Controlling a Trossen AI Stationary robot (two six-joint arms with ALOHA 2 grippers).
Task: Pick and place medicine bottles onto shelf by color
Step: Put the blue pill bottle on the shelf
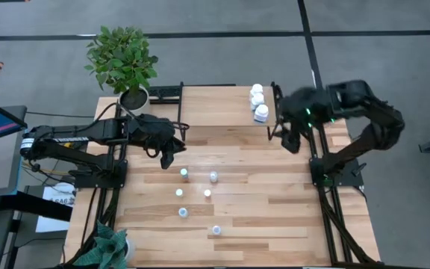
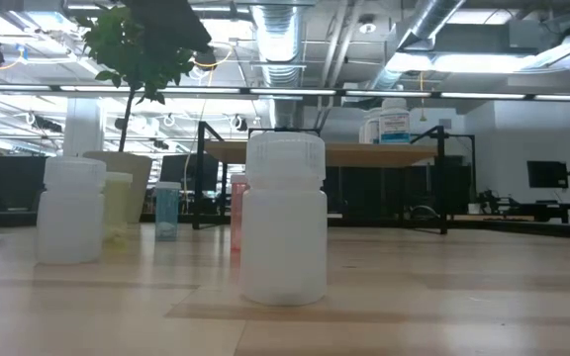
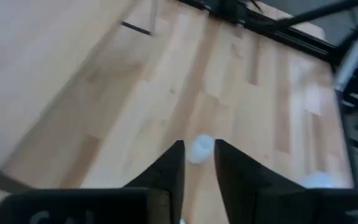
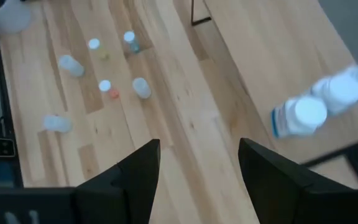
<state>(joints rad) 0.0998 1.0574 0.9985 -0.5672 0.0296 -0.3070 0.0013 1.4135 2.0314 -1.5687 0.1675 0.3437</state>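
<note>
Looking low, pink and blue vials (image 2: 166, 211) are seen; overhead hides colours. Left gripper (image 3: 197, 163) is narrowly parted, right gripper (image 4: 199, 163) half open, nothing held.

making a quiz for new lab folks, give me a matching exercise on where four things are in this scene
Things:
1. three white bottles
2. potted plant
3. left tool
4. right tool

Places:
A. at the far left corner of the table
B. hanging open beside the shelf, holding nothing
C. standing in a row on the wooden shelf top
D. slightly open, high above and behind the loose small bottles in the middle of the table

Pairs: 1-C, 2-A, 3-D, 4-B
</note>
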